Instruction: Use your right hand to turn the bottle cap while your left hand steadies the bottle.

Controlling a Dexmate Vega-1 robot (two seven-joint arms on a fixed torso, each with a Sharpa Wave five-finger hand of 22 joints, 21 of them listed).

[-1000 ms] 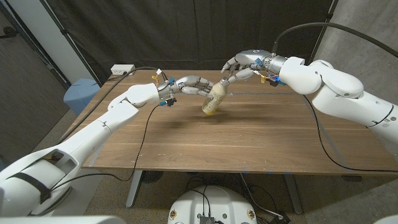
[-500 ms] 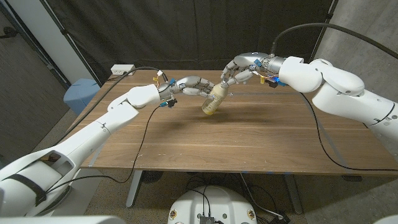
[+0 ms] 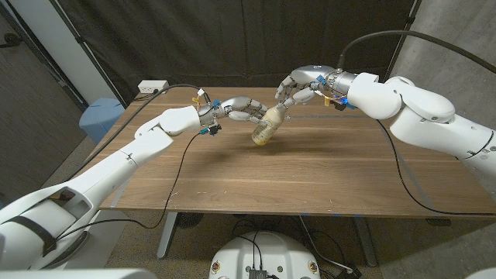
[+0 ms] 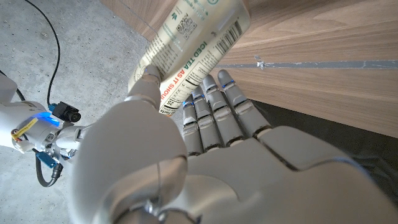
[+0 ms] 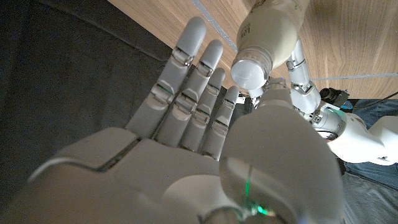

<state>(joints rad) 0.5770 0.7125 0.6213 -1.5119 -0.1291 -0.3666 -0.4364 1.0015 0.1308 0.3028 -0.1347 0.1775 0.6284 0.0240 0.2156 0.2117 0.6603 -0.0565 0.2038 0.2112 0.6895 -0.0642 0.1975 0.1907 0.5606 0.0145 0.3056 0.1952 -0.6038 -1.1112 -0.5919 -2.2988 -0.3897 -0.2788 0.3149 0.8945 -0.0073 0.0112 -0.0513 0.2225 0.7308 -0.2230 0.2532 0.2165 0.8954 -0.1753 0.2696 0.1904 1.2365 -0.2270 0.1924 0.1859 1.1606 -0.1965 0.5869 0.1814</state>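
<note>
One tilted bottle [image 3: 265, 126] of pale drink, left robot hand [image 3: 236, 108] gripping it, right robot hand [image 3: 298, 87] spread at cap [image 5: 250, 72]

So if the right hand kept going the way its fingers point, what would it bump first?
Probably the bottle cap: the right hand has its fingers right beside it, with the left hand beyond. Depth is unclear.

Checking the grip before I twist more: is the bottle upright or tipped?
Tipped. The bottle leans, cap end toward the right hand, while the left hand holds its body.
</note>
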